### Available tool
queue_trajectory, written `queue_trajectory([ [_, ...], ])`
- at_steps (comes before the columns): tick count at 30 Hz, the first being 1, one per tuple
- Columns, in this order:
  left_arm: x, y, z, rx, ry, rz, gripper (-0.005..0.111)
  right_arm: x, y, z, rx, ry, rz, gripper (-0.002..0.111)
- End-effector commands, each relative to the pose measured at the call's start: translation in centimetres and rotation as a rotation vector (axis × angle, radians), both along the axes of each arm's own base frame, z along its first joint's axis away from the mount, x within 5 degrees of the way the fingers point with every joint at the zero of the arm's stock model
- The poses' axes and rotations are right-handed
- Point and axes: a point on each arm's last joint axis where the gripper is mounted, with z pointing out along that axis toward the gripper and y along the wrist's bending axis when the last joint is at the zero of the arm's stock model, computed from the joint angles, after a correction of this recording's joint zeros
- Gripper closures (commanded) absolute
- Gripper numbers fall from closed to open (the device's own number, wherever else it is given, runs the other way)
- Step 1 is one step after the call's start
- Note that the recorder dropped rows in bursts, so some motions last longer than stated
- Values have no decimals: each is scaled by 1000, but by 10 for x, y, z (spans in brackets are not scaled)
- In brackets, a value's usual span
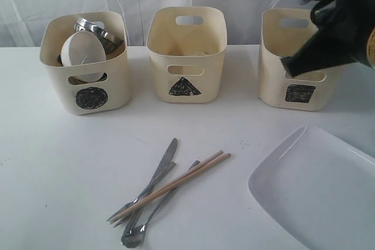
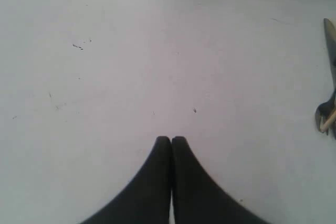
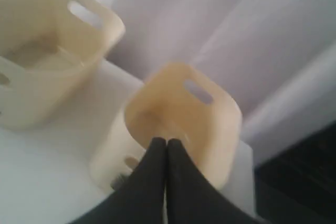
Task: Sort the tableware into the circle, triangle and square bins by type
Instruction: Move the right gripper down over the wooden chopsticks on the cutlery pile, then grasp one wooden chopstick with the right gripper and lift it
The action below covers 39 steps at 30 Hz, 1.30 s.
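The knife (image 1: 166,159), fork (image 1: 142,195), spoon (image 1: 133,237) and wooden chopsticks (image 1: 183,181) lie crossed in a heap on the white table, front centre. A large white plate (image 1: 319,194) lies at the front right. The circle bin (image 1: 57,74) holds the small white bowl (image 1: 82,50) and a steel bowl (image 1: 96,28); the mugs are hidden. My right gripper (image 1: 285,65) is shut and empty, in front of the square bin (image 1: 270,83), and its wrist view looks into the square bin (image 3: 220,129). My left gripper (image 2: 171,140) is shut over bare table, with the cutlery heap (image 2: 326,116) well to one side.
The triangle bin (image 1: 158,57) stands between the other two along the back, and its inside shows nothing. A white curtain hangs behind the bins. The plate runs past the table's front right corner of the view.
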Motion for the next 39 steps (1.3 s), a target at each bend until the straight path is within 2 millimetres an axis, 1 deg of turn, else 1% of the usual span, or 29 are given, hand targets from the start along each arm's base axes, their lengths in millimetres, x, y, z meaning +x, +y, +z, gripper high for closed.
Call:
queue_trajectory([
  [1,-2,-1,-4,-10,27,-9,107,-6,-19,-29,-264,330,-183,108],
  [2,-2,-1,-4,-10,27,-9,107,-9,-22,-35,-285,417,-206,108],
  [3,-2,-1,-4,-10,27,-9,107,-13,-21,-40,-266,496,-206,108],
  [4,-2,-1,-4,-10,27,-9,107,-16,-17,-43,-243,555,-170,108],
  [5,-2,-1,-4,-10,27,-9,107,-19,-8,-46,-190,616,-99,108],
  [7,-2,-1,-4,-10,27,-9,107,-23,16,-47,-110,686,103,108],
  [8,-2,-1,-4,-10,27,-9,107,-25,32,-46,-62,709,243,108],
  [9,-2,-1,-4,-10,27,-9,107,-25,45,-44,-30,721,329,108],
  [11,-2,-1,-4,-10,27,-9,107,-21,73,-41,62,761,456,108],
  [12,-2,-1,-4,-10,27,-9,107,-14,84,-42,85,783,487,108],
  [13,-2,-1,-4,-10,27,-9,107,-9,94,-43,76,800,521,108],
  [14,-2,-1,-4,-10,27,-9,107,0,108,-45,47,836,566,108],
  [16,-2,-1,-4,-10,27,-9,107,10,128,-51,-45,889,662,108],
  [17,-2,-1,-4,-10,25,-9,107,21,150,-60,-162,910,779,108],
  [18,-2,-1,-4,-10,22,-9,107,25,158,-64,-203,906,823,108],
  [19,-3,-1,-3,-10,0,-9,107,30,170,-79,-293,917,910,108],
  [20,-3,-1,-2,-10,-12,-9,107,31,174,-87,-332,928,945,107],
  [21,-3,-1,-2,-10,-20,-9,107,32,178,-99,-389,941,991,102],
  [22,-3,-1,-2,-10,-20,-9,107,33,179,-103,-419,940,1020,97],
  [23,-3,-1,-2,-10,-20,-9,107,35,181,-108,-468,919,1072,86],
  [24,-3,-1,-2,-10,-20,-9,107,36,182,-109,-485,903,1091,79],
  [25,-3,-1,-2,-10,-20,-9,107,39,184,-113,-504,882,1107,69],
  [26,-3,-1,-2,-10,-20,-9,107,41,186,-119,-504,878,1103,65],
  [30,-3,-1,-2,-10,-20,-9,107,47,190,-146,-510,934,1100,64],
  [32,-3,-1,-2,-10,-20,-9,107,48,191,-153,-511,947,1099,64],
  [34,-3,-1,-2,-10,-20,-9,107,50,192,-157,-516,939,1095,64],
  [39,-3,-1,-2,-10,-20,-9,107,56,194,-157,-530,864,1081,64],
])
